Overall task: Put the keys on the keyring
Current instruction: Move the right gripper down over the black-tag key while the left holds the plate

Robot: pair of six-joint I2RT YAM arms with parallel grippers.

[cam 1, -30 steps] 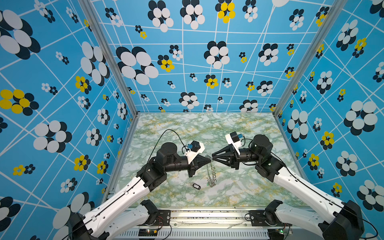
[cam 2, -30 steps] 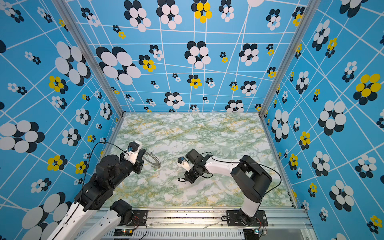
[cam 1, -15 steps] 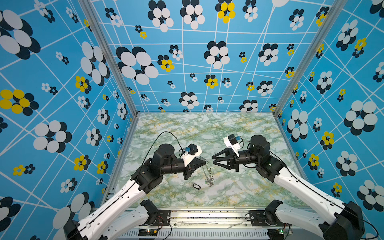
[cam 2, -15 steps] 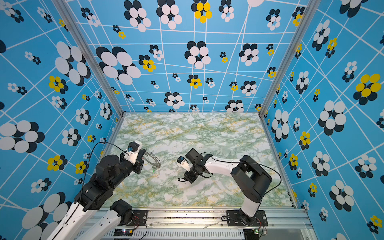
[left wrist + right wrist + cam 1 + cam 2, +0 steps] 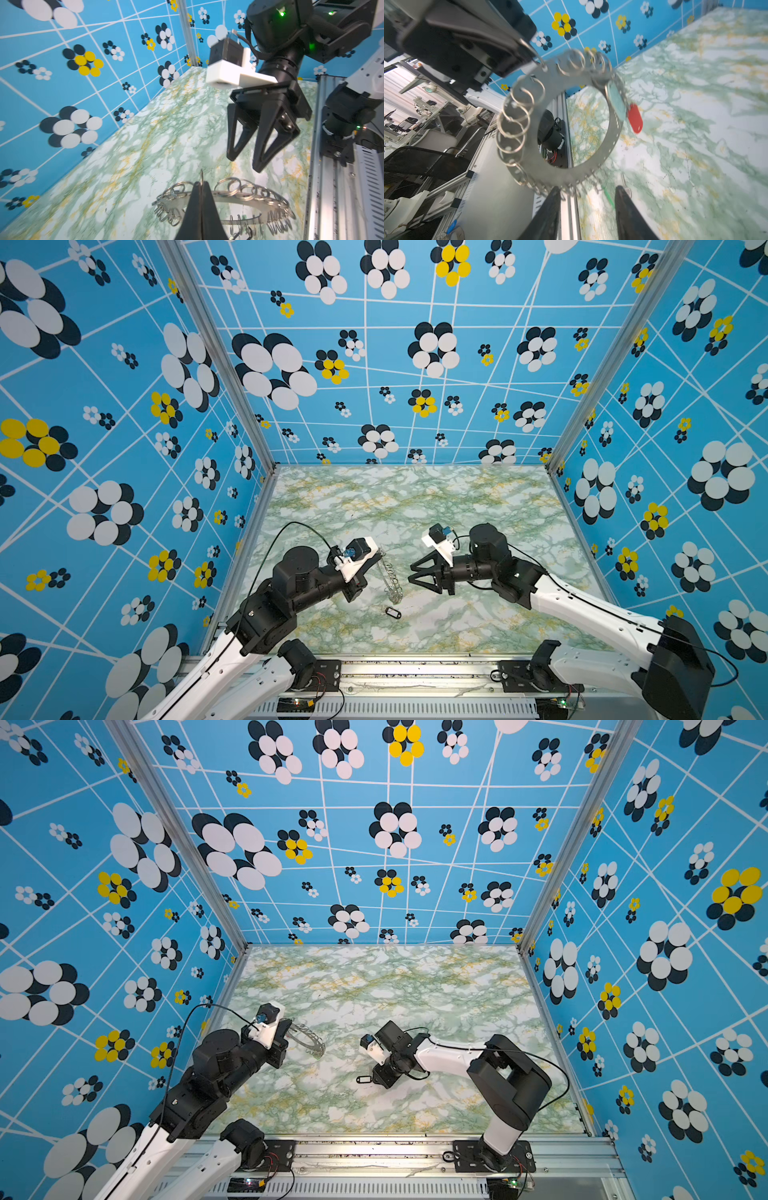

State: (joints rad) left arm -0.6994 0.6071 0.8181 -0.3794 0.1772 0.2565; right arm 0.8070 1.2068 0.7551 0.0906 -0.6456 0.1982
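Left gripper (image 5: pixel 201 184): clamped on the keyring (image 5: pixel 560 175) rim, holding it off the table (image 5: pixel 457 510).
Right gripper (image 5: pixel 245 164): jaws apart, empty, just beside the keyring.
Keys: green tag (image 5: pixel 616 104) and red tag (image 5: pixel 635 118) at the keyring; black tag (image 5: pixel 392 612) on the table.

A: We note the walls (image 5: pixel 124 406): bright blue, crossed by white lines, scattered with black-and-white and black-and-yellow flowers.
B: Agreed. We log the worktop (image 5: pixel 415 506) as a white marble pattern with green veins and touches of yellow.
A: The keyring (image 5: pixel 614 137) is silver-grey, as we see it. We count a red tag (image 5: pixel 635 118), a pale green tag (image 5: pixel 615 101) and a black tag (image 5: pixel 392 612).
B: We add: fingers (image 5: pixel 267 133) matte black; arms (image 5: pixel 590 610) white shells, black joints.
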